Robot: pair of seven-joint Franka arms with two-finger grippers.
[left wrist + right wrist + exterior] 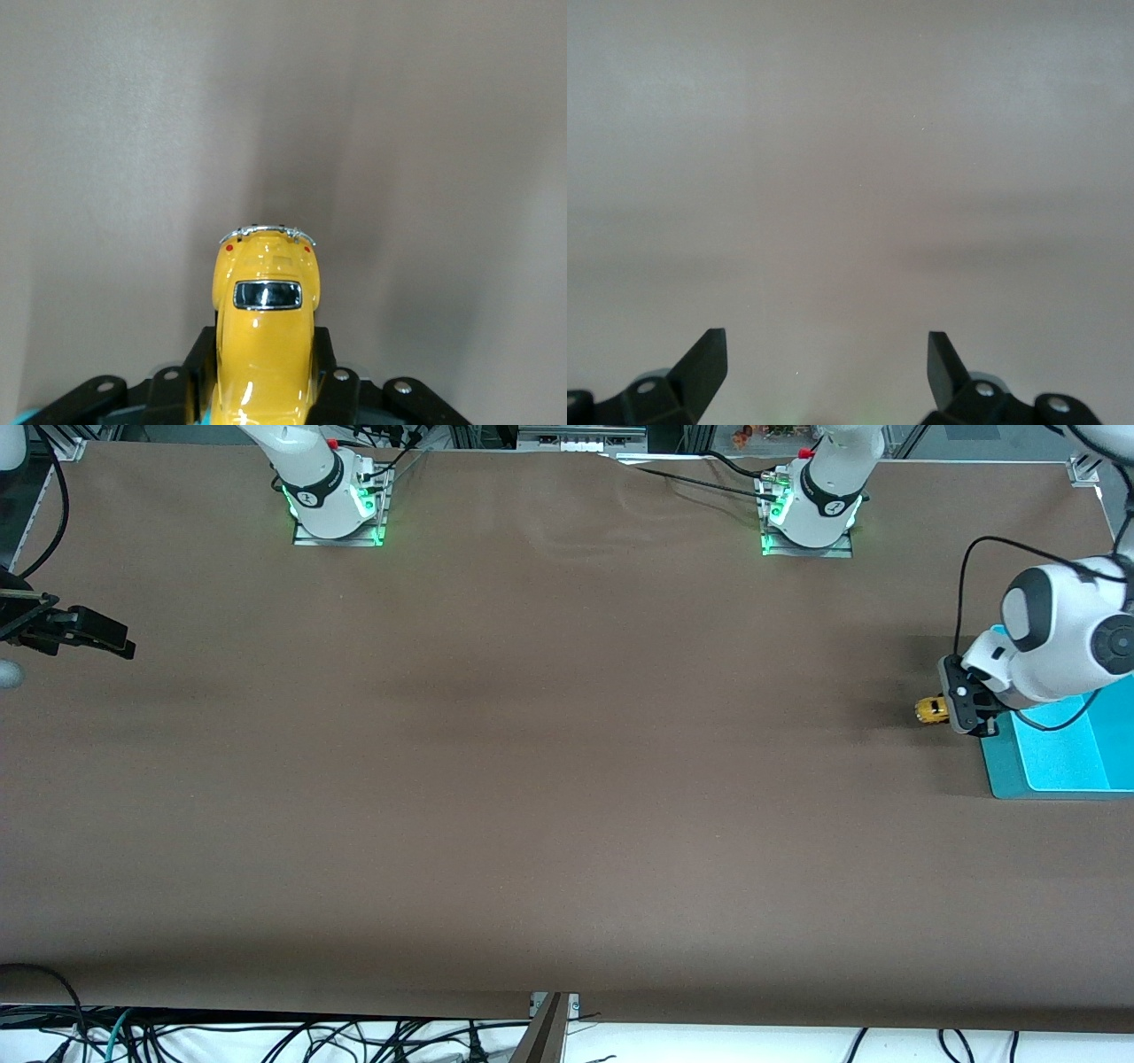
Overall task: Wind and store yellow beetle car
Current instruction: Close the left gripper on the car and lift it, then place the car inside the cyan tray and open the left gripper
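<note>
The yellow beetle car (928, 710) is held in my left gripper (948, 710), low over the brown table, just beside the turquoise bin (1005, 775). In the left wrist view the car (266, 301) sits between the black fingers (341, 390) of the left gripper (264, 363), which press on its sides; its dark window and chrome bumper point away from the wrist. My right gripper (120, 642) waits at the right arm's end of the table. In the right wrist view the right gripper (827, 354) is open and empty over bare cloth.
The turquoise bin lies at the left arm's end of the table, partly under the left arm. The brown table cloth (532, 779) covers the whole table. Cables hang along the table edge nearest the front camera (354, 1036).
</note>
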